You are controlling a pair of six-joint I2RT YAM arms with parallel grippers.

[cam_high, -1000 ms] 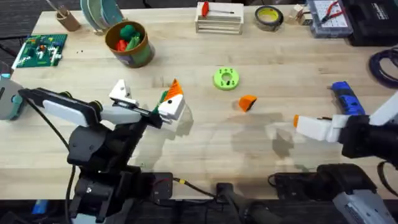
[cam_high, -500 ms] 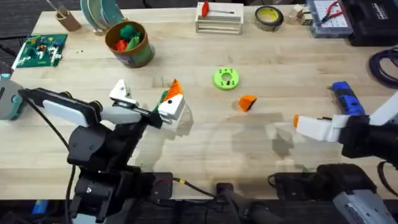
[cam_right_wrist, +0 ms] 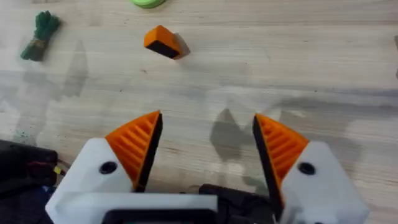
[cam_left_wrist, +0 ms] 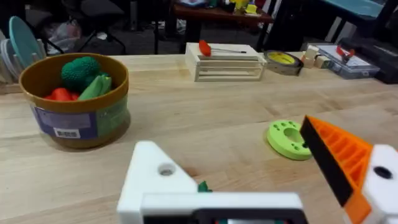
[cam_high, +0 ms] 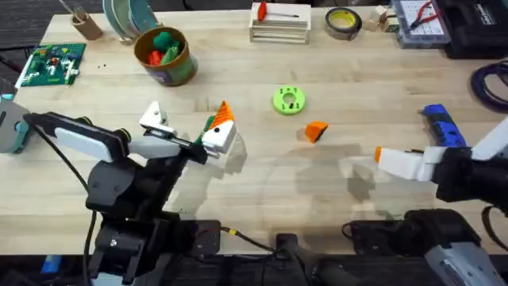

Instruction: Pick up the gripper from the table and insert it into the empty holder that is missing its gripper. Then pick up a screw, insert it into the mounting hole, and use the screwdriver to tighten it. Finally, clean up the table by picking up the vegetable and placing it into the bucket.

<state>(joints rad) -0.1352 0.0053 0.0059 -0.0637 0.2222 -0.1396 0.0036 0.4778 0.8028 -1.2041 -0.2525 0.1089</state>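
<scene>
The orange gripper (cam_high: 316, 131) (cam_right_wrist: 161, 41) lies loose on the table, right of centre. My left gripper (cam_high: 189, 124) (cam_left_wrist: 249, 177) is open. One of its fingers is the bare white holder (cam_high: 155, 118) (cam_left_wrist: 158, 177); the other carries an orange ribbed pad (cam_left_wrist: 339, 155). The dark-green vegetable (cam_right_wrist: 38, 36) (cam_high: 209, 123) lies on the wood between those fingers. My right gripper (cam_right_wrist: 208, 152) (cam_high: 379, 157) hovers open and empty, nearer the front edge than the orange gripper. The blue screwdriver (cam_high: 440, 125) lies at the right. The bucket (cam_high: 164, 56) (cam_left_wrist: 74, 102) stands at the back left. The screws are in the green round disc.
A green round disc (cam_high: 288, 100) (cam_left_wrist: 287, 138) sits behind the loose wedge. A white slatted rack (cam_high: 279, 24) with a red-handled tool, a tape roll (cam_high: 344, 21) and a parts box (cam_high: 425, 22) line the far edge. A green circuit board (cam_high: 51, 63) lies far left.
</scene>
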